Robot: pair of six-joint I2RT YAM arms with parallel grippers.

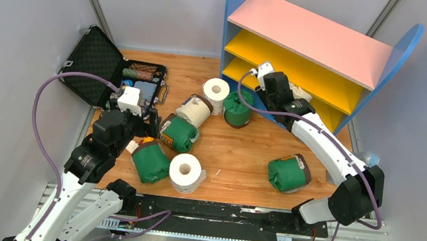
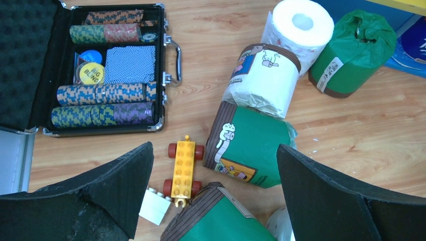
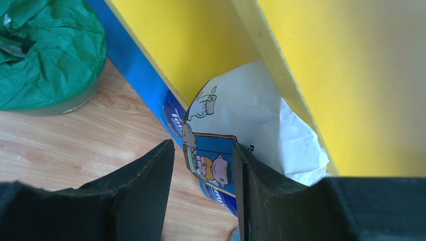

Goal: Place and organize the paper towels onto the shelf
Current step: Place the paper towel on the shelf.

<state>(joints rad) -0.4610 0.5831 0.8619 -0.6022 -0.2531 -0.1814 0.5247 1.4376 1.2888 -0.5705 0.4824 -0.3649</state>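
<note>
right gripper [image 3: 203,148] half-spread, the labelled edge of a white-wrapped roll [image 3: 251,115] between its fingers, low in the shelf [image 1: 313,38]; cannot tell if it pinches. its arm stretches forward-left. left gripper [image 2: 215,149] gapes over a green roll [image 2: 248,145].

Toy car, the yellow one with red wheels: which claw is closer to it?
Left. The left claw hangs wide open right above the toy car. The right claw is far away at the shelf, its tips by a white-wrapped roll.
</note>
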